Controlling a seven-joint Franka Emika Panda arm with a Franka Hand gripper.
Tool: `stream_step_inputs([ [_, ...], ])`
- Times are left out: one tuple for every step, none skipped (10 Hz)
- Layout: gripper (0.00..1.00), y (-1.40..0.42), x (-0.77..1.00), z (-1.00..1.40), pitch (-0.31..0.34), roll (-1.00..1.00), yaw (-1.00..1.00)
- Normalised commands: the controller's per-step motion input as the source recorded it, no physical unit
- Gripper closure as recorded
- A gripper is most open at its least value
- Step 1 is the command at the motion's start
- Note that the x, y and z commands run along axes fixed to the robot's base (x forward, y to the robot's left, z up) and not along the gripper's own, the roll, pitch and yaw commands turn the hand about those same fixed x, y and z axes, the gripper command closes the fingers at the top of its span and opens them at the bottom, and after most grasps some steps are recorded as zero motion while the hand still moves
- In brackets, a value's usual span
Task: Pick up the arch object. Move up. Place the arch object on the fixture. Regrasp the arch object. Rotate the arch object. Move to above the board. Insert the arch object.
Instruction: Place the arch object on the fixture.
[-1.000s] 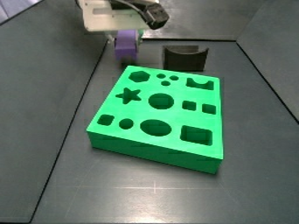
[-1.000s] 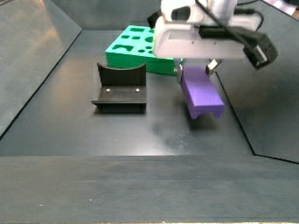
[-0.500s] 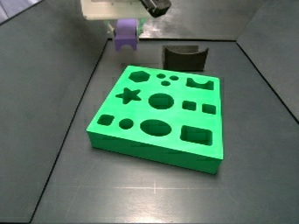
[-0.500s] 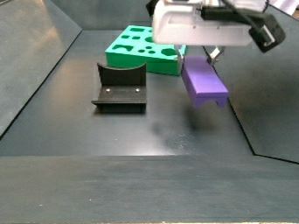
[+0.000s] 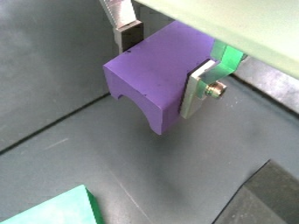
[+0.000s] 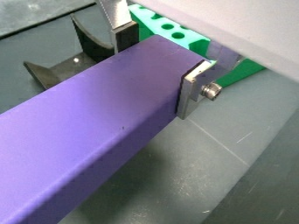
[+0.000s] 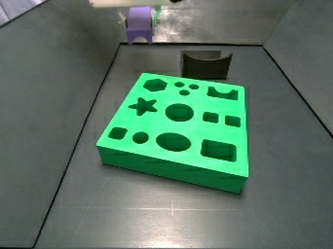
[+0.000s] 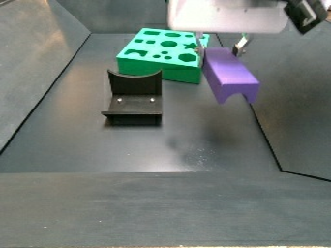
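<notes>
The gripper (image 5: 163,61), a two-finger claw w/ flat silver plates and dark pads, is closed on the arch object (image 5: 158,74), a matte purple elongated block w/ flat sides. In both wrist views one plate presses each long side of the block, near one end; the rest of the block sticks out far past the fingers (image 6: 197,86). In a side view the arch object (image 8: 233,77) hangs in the air, clear of the dark floor, w/ its arch notch facing down. The gripper body is mostly cut off by the top edge of both side views.

Just beyond the block, toward the back of the floor, lies the board (image 8: 162,53), a large bright green square slab w/ recessed cutouts. The fixture (image 8: 134,97), a small dark grey-black block w/ a U-shaped dip on top, stands on the floor beside the board, apart from the block and lower than it.

The step in hand seems to be the move up, approx. early in the task. To do it well the lift should go straight and smooth, since the grasp is near one end and the long free part could tilt or slip in the pads. Enough height is needed so the low end passes over the fixture's raised sides before the block is set into the dip.
</notes>
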Motion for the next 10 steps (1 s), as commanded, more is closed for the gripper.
stream_step_inputs([
  [1.0,0.0,-0.03,1.0,0.026,-0.17,-0.02],
  [1.0,0.0,-0.04,0.99,0.027,-0.16,-0.02],
  [1.0,-0.01,-0.03,0.89,0.027,-0.15,-0.02],
  [1.0,-0.01,-0.03,0.79,0.028,-0.14,-0.02],
  [1.0,0.0,-0.02,0.68,0.031,-0.14,-0.02],
  [1.0,0.0,-0.01,0.52,0.037,-0.14,-0.02],
  [1.0,0.0,-0.01,0.4,0.045,-0.14,-0.02],
  [1.0,0.0,0.0,0.24,0.051,-0.15,-0.02],
  [1.0,-0.19,1.0,0.2,-0.088,-0.03,-0.23],
  [1.0,-0.19,1.0,0.15,-0.061,-0.01,-0.21],
])
